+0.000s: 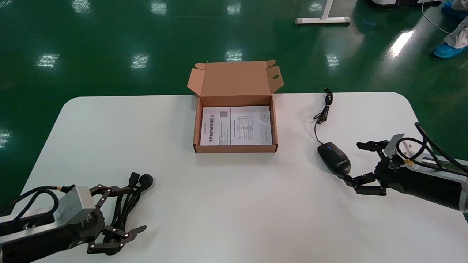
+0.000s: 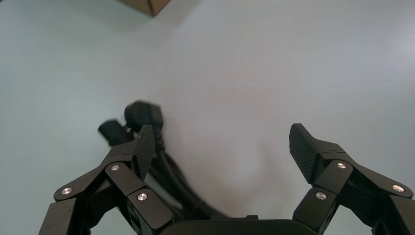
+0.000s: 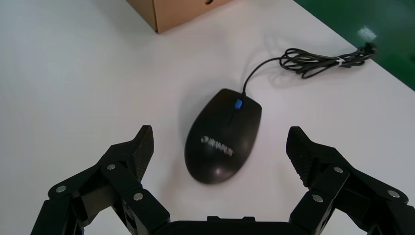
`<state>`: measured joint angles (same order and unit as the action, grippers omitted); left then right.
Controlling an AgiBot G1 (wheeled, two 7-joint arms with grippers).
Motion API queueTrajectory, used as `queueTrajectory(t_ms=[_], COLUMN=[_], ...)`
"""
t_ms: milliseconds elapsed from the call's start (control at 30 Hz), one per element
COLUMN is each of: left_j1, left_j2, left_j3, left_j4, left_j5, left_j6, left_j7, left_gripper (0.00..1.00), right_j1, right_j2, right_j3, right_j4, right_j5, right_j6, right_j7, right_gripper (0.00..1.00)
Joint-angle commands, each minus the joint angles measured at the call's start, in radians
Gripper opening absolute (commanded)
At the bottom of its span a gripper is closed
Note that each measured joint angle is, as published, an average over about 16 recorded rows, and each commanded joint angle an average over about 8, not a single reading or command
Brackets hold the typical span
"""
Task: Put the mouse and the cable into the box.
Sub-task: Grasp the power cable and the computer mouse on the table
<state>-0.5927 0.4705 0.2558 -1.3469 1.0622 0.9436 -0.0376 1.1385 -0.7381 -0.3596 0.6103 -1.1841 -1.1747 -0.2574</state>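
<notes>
Nearest, on robot's left: left gripper [image 2: 221,147] low over table [image 1: 256,204], jaws spread, gripping nothing. Cable [image 1: 142,180] bundled beneath it, off-centre toward one finger. Farther, on the right: right gripper [image 3: 220,142] likewise spread wide, w/ mouse [image 1: 334,157] btwn the fingers, untouched. Beyond, at far edge: box [image 1: 234,148], lid up, only a leaflet [image 1: 236,126] inside. Pre-grasp stage, prob. Next: close on mouse sides, lift, mind trailing cord [image 1: 323,113]. Re-centre on cable before pinching.

The cardboard box [image 1: 234,148] is placed open at the far centre, with its lid raised. The black mouse [image 1: 333,157], with a blue wheel, is laid flat at the right. The black bundled cable [image 1: 128,201] is laid at the near left.
</notes>
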Motion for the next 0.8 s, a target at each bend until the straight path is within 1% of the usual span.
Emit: queueTrajectory(t_ms=[33,200,367,567,800], left_j1=[0.020,0.078,0.123,0.165,0.208], left_j2=[-0.006,-0.022,-0.026,-0.008,0.005], left_j3=[-0.003,-0.022,-0.032,-0.036,-0.050], left_j4=[-0.001,-0.005,-0.007,-0.007,-0.009], left_j5=[0.011,0.007,0.011,0.019,0.017], left_j6=[-0.029,-0.084,-0.114,-0.155,-0.211], left_j7=[-0.003,0.005,0.032,0.061,0.071], left_gripper=[1.00,1.00,1.00,1.00,1.00], right_j1=[0.027,0.062,0.094,0.121,0.145], right_j2=[-0.028,-0.070,-0.093,-0.120,-0.156], right_j3=[-0.009,-0.019,-0.021,-0.019,-0.020], right_j4=[-0.047,-0.143,-0.226,-0.310,-0.377], right_j5=[-0.013,-0.030,-0.036,-0.039,-0.040], right_j6=[-0.001,-0.003,-0.003,0.014,0.022], right_j7=[-0.022,-0.090,-0.143,-0.186,-0.226], right_gripper=[1.00,1.00,1.00,1.00,1.00])
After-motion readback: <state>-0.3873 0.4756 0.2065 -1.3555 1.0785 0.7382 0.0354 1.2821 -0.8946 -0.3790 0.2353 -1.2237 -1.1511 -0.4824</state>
